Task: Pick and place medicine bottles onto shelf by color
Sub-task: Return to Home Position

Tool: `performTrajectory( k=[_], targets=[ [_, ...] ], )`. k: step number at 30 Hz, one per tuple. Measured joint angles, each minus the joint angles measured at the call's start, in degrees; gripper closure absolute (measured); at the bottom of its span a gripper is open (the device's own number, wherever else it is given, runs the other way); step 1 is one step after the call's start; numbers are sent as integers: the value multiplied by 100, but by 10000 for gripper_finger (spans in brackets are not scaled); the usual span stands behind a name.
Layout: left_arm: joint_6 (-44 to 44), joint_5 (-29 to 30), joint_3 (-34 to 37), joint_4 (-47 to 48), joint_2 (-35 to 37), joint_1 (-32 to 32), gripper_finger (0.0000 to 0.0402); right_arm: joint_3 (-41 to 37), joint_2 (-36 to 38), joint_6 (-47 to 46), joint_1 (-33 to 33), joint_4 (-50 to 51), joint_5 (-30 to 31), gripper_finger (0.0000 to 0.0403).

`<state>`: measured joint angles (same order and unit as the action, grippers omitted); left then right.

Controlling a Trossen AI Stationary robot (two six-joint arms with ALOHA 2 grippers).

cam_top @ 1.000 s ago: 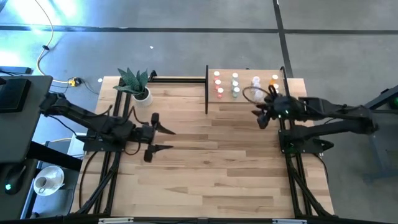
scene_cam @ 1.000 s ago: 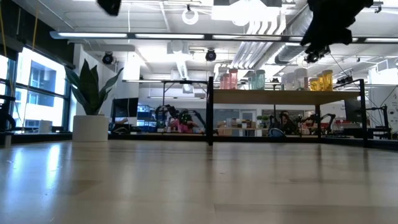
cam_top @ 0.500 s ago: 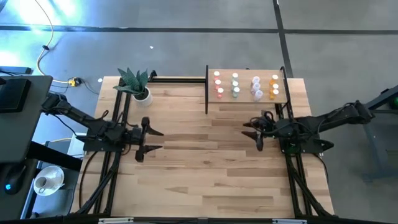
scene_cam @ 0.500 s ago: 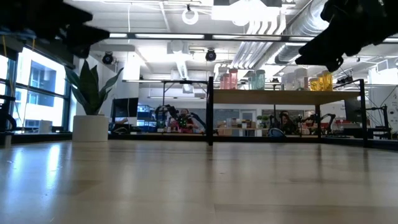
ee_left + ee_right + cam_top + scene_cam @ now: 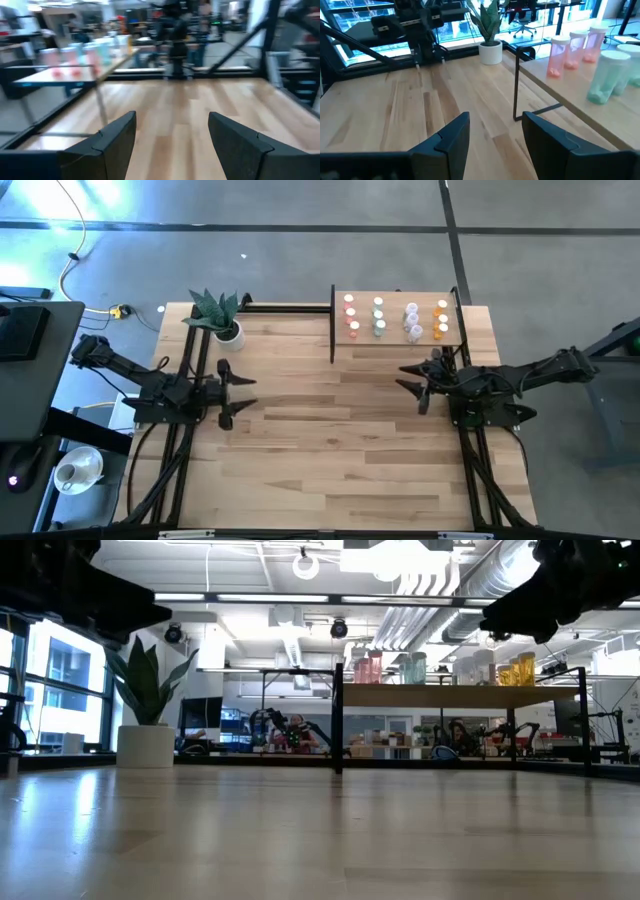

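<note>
now, over to the left gripper (image 5: 240,392): held above the left side of the table (image 5: 330,450) on a low, folded arm, pointing toward the middle, with fingers spread wide and nothing between them. across to the right gripper (image 5: 408,377): reaching in from the right edge on a long, nearly flat arm, aimed at the middle, near the front edge of the shelf (image 5: 395,330) but apart from it, only partly open and empty. up on the shelf, all the bottles (image 5: 378,317), upright in four columns: red, then green, then clear, then orange, left to right. off at the far left corner, a plant (image 5: 218,315). labels too small to read.
</note>
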<state>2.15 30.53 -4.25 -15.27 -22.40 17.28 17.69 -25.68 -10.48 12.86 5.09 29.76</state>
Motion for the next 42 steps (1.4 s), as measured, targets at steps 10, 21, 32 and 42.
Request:
performTrajectory(
  k=[10, 21, 32, 42],
  targets=[
    [-43, 464, 0, 976, 971, -127, 163, -313, 321, -122, -9, 202, 647, 231],
    [294, 187, 2, 1483, 1459, -1063, 163, -1394, 1069, 232, -11, -1105, 883, 231],
    [-194, -745, 1, 1873, 1560, -1866, 163, -1522, 2260, 1039, -11, -505, 1326, 231],
    [-428, -1112, 4, 2313, 1553, -2124, 163, -1521, 2462, 636, -20, -320, 1423, 231]
  ],
)
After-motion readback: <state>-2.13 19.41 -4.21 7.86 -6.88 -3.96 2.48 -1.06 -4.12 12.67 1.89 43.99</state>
